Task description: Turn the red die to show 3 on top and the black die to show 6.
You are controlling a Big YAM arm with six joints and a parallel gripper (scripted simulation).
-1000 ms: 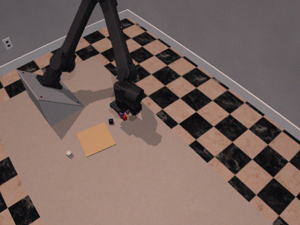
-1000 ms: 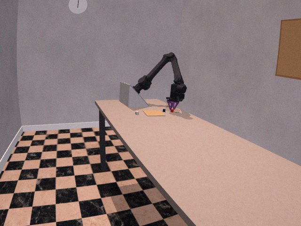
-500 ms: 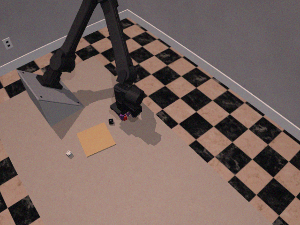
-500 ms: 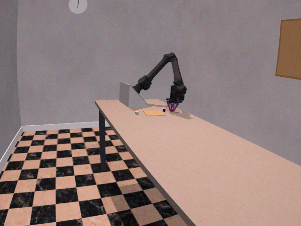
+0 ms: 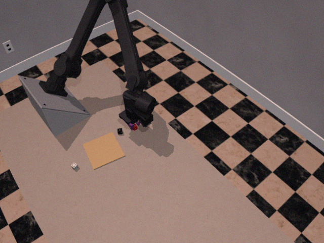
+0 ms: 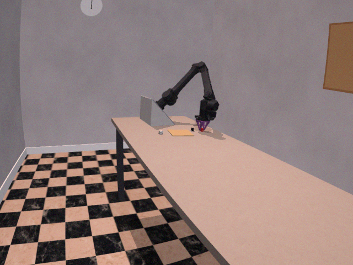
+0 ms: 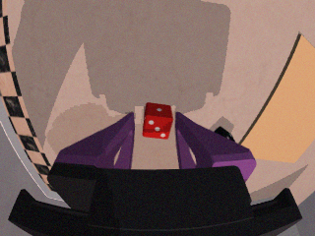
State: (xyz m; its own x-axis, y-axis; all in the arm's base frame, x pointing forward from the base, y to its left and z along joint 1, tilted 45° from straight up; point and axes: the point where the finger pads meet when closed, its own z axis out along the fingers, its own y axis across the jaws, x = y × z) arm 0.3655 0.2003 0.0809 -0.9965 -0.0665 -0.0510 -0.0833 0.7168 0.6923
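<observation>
Gripper: the parallel gripper points down, partly open, its purple fingers astride the red die; it grasps nothing, with a gap showing at each side of the die in the wrist view.
Red die: the red die is off the mat, low between the fingertips; the wrist view shows a three-pip face and a darker one-pip face. Whether it touches the table, I cannot tell.
Black die: the black die lies on the table just beside a corner of the mat, between mat and gripper; its pips are too small to read.
White die: the white die sits on the table at the opposite side of the mat, near but apart from it.
Mat: the square orange-yellow mat lies flat, all its edges apart from the dice.
Table edge: the long edge of the table runs near the gripper, with checkered floor beyond.
Room to move: a broad stretch of table extends past the mat, away from the grey wedge mount.
</observation>
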